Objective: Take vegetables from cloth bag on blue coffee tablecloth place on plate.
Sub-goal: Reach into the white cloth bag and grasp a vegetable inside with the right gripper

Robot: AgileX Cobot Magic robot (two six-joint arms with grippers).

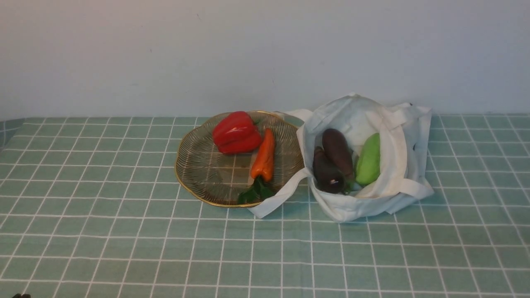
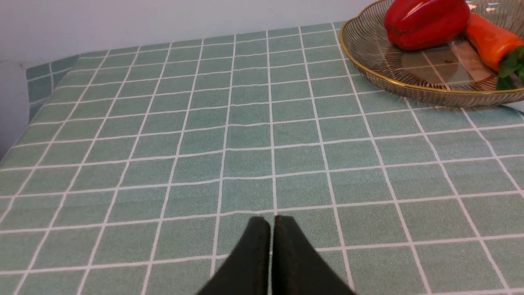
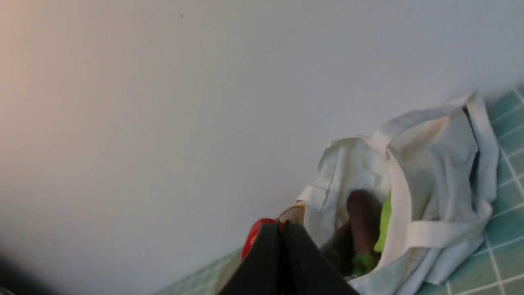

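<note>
The white cloth bag [image 1: 372, 165] lies open on the teal grid tablecloth [image 1: 124, 231]. Inside it lie a slim dark-purple eggplant [image 1: 326, 173], a fatter purple-brown eggplant [image 1: 337, 152] and a light-green vegetable [image 1: 368, 160]. The gold-rimmed glass plate [image 1: 198, 165] sits left of the bag, one bag strap over its edge. The bag [image 3: 434, 172] and fat eggplant [image 3: 362, 217] also show in the right wrist view. My left gripper [image 2: 272, 223] is shut and empty, low over bare cloth, well short of the plate [image 2: 368, 49]. My right gripper [image 3: 282, 227] is shut and empty, away from the bag. Neither gripper shows in the front view.
A red bell pepper [image 1: 236, 132] and an orange carrot with green leaves [image 1: 263, 159] lie on the plate. A pale wall [image 1: 265, 54] stands just behind the plate and the bag. The tablecloth's left edge [image 2: 37, 82] drops off at the far left.
</note>
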